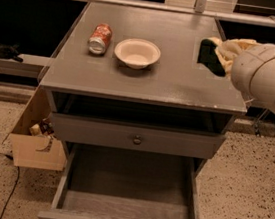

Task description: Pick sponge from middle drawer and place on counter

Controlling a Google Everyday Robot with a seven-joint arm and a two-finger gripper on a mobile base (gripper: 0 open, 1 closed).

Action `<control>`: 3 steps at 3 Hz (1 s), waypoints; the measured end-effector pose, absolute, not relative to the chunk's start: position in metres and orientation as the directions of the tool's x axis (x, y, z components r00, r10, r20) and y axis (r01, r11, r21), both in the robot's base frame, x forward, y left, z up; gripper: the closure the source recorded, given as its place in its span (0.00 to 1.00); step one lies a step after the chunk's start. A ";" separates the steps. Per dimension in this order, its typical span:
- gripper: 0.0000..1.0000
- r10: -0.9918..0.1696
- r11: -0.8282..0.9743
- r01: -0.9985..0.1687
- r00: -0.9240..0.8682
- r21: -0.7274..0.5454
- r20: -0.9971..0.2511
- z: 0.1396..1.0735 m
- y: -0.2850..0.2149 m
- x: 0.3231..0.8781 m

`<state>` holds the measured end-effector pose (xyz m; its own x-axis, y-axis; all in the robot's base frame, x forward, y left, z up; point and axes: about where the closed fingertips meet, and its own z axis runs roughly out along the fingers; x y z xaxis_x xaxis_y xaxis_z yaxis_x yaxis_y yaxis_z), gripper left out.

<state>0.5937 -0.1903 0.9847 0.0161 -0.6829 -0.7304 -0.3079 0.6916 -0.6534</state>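
1. We saw the gripper (222, 53) at the right edge of the counter (171, 83), toward the far side. It came in from the right on a thick white arm (268, 76).
2. Its pale fingers were closed round the sponge (210, 56), so it was gripping it. The dark green face pointed left, w/ a bit of yellow foam showing behind.
3. The sponge sat over the counter's right-hand part, just inside the edge. We couldn't tell whether it touched the top or hung above it.
4. The middle drawer (130, 183) was pulled out toward the near side, low on the cabinet, w/ its bare grey floor showing.
5. Above it, a flat drawer front w/ a small round knob (137, 139) was shut. Btwn that front and the counter was a dark open slot.
6. On the counter's left part, a pale bowl (137, 53) stood upright. A red can (100, 38) lay on its side just left of the bowl, well apart from the sponge.
7. A cardboard box (37, 143) stood on the speckled floor, left of the cabinet.
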 end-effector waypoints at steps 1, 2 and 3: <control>1.00 -0.636 0.715 -0.346 0.038 -0.607 -0.771 0.983 -0.156 0.606; 1.00 -0.513 0.804 -0.372 -0.036 -0.464 -0.858 0.971 -0.152 0.613; 1.00 -0.426 0.852 -0.368 -0.077 -0.372 -0.901 0.969 -0.152 0.613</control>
<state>0.6134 -0.1523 0.9692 -0.0772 -0.4262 -0.9013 -0.3676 0.8525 -0.3717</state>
